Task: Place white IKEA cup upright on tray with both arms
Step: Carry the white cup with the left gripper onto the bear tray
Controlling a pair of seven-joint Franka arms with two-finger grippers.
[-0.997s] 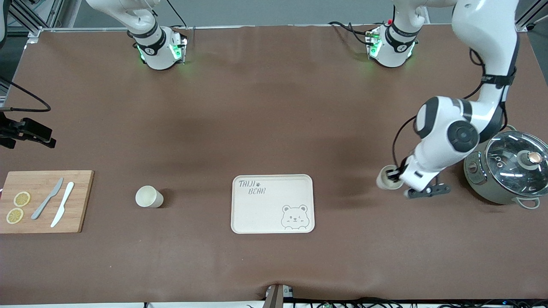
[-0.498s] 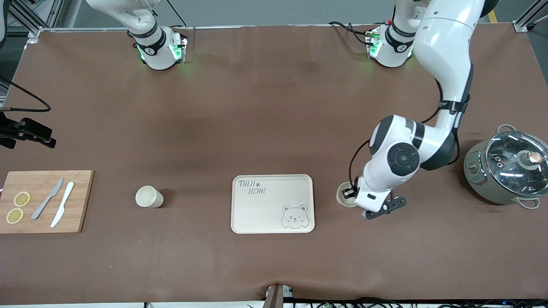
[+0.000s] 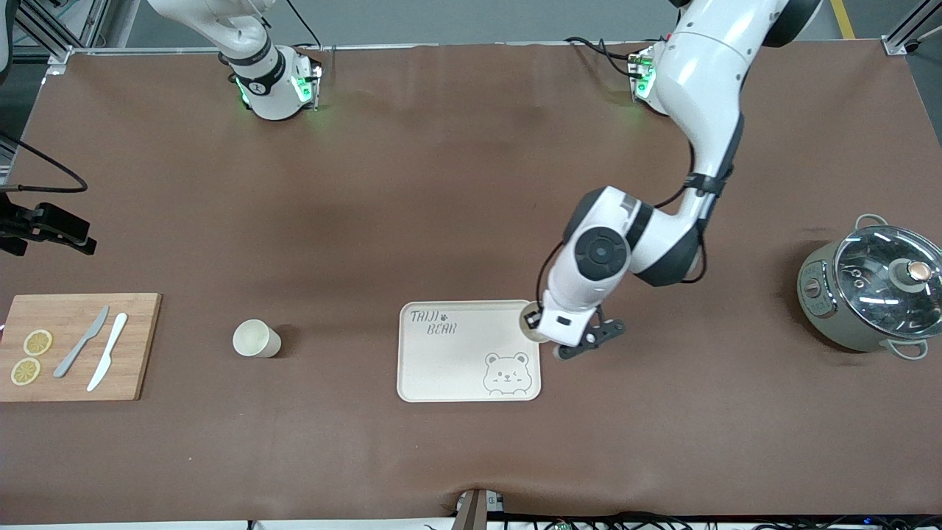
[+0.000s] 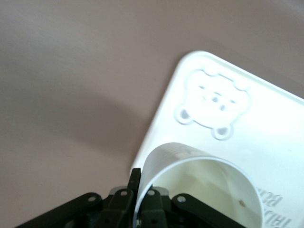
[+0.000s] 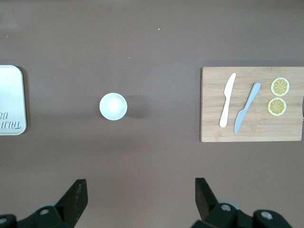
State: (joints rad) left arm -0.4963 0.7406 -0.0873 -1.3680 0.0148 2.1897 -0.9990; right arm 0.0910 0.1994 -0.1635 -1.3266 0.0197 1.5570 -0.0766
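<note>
White plastic, thin-walled and plain: that is the cup [image 3: 530, 322] I have in the left gripper [image 3: 539, 328]. The jaws are pinched together on its wall near the rim. In the left wrist view the cup [image 4: 199, 190] shows me its open mouth and a pale, smooth inside with one small dark speck. Faint fine rings run round the outside just under the lip. It looks tipped rather than plumb in that view, though I cannot tell by how much.

On the front view the held cup hangs over the two o'clock corner of the tray [image 3: 441, 372], right above the rim. The tray is cream, flat, with rounded corners and a raised edge. A grey bear face sits at its five o'clock corner and "TAIJI BEAR" lettering at its eleven o'clock corner.

A second white cup [image 3: 255, 338] stands upright on the brown table at the tray's nine o'clock, well apart from it. On along that nine o'clock line lies a wooden cutting board [image 3: 140, 353] with two knives [image 3: 96, 352] and two lemon slices [image 3: 31, 357]. At the tray's three o'clock, well apart, stands a lidded pot [image 3: 868, 294].

The right gripper [image 5: 140, 202] waits with its fingers [image 5: 76, 199] spread apart, high over the table near the standing cup and the board.
</note>
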